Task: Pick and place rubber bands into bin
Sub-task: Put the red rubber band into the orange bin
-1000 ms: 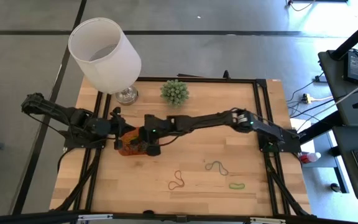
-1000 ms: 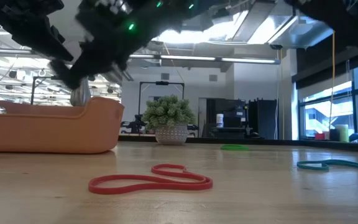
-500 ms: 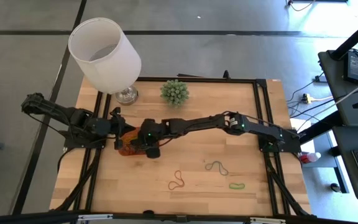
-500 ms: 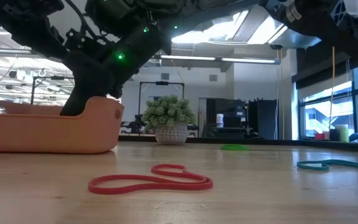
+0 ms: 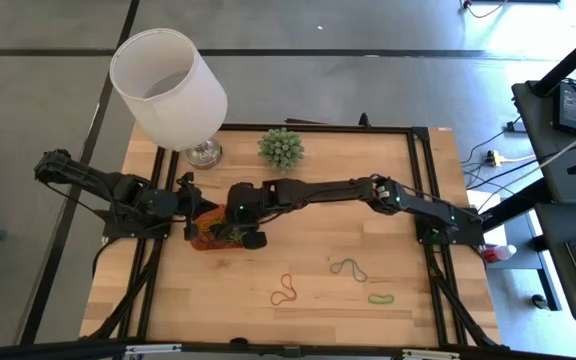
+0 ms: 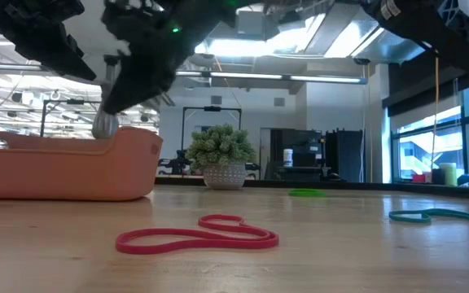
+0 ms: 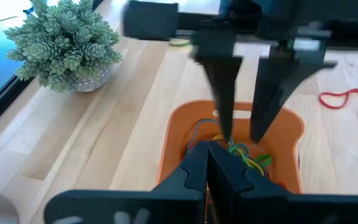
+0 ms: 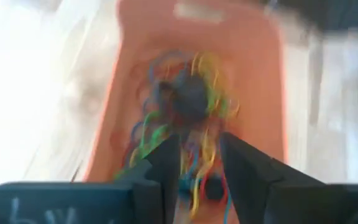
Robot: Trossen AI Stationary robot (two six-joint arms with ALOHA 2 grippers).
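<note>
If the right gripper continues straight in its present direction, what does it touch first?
Probably the heap of coloured rubber bands inside the shallow orange plastic bin: the right gripper, fingers apart, points down into it. Depth is unclear.

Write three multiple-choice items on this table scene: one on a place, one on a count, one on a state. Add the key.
1. Where is the right gripper?
A. over the bin
B. beside the plant
C. over the green band

2. How many rubber bands lie loose on the table in the high view?
A. one
B. three
C. six

3. The right gripper is:
A. shut on a band
B. open, holding nothing
C. shut, holding nothing

Key: 1 A, the right arm reaches across to the bin. 2 B, red, blue-grey and green bands. 3 B, its fingers stand apart with nothing between them.
</note>
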